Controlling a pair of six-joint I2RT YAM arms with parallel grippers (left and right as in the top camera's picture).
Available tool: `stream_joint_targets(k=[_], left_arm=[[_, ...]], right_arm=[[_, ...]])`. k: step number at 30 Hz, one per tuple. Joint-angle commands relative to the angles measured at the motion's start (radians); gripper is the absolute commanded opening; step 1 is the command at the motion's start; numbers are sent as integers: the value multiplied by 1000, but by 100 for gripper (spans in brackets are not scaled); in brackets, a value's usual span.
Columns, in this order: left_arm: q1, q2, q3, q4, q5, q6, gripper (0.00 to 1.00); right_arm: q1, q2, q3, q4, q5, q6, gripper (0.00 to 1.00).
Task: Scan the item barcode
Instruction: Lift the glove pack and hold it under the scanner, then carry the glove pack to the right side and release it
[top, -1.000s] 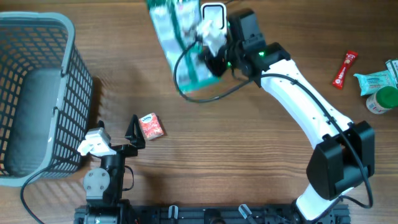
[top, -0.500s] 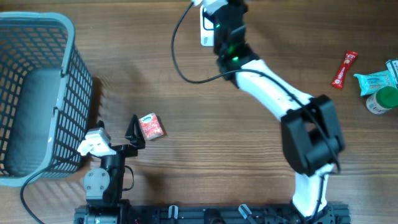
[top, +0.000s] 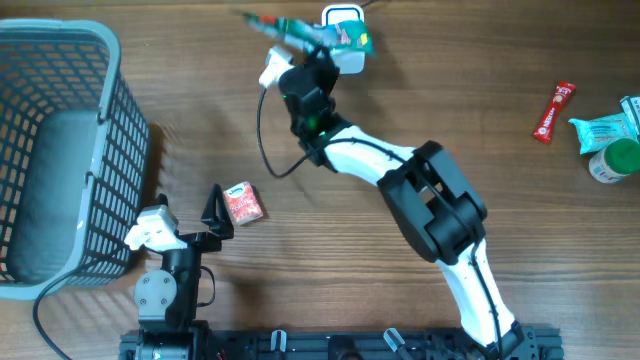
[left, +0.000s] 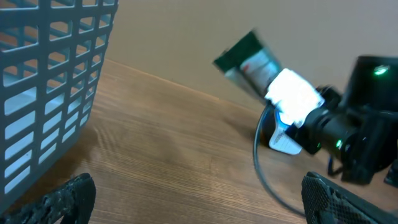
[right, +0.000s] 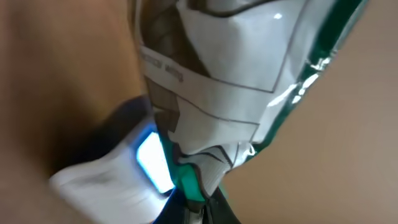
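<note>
— Where's the bag (top: 290, 27)?
— Top centre of the overhead view, lifted off the desk (top: 500, 60). It shows nearly edge-on and blurred there, a green and white strip running left to right. In the left wrist view it tilts toward the upper left, above the claw that holds it.
— Which claw?
— The right claw (top: 305, 47), clamped tight on the bag's lower end. Its wrist view is filled by the crinkled wrapper, pinched at the bottom of the frame.
— And the scanner (top: 345, 25)?
— Just right of the bag at the top edge overhead, partly under its green end. In the right wrist view its window glows blue at the lower left, just beside the bag. I can't tell whether they touch.
— The other arm?
— The left claw (top: 186, 212) sits at the lower left, jaws wide, gripping nothing. A small red box (top: 242, 202) lies just right of it on the desk, and the basket (top: 60, 32) fills the left side.
— Anything else?
— At the right edge: a red stick (top: 553, 112), teal packets (top: 600, 130) and a green-lidded jar (top: 610, 162), well apart from the bag.
</note>
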Motion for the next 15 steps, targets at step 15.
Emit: stream_joint_targets(k=[15], left_arm=[[-3, -9, -6, 3, 5, 12, 100]], right_arm=[[-77, -262, 1, -331, -5, 179, 4]])
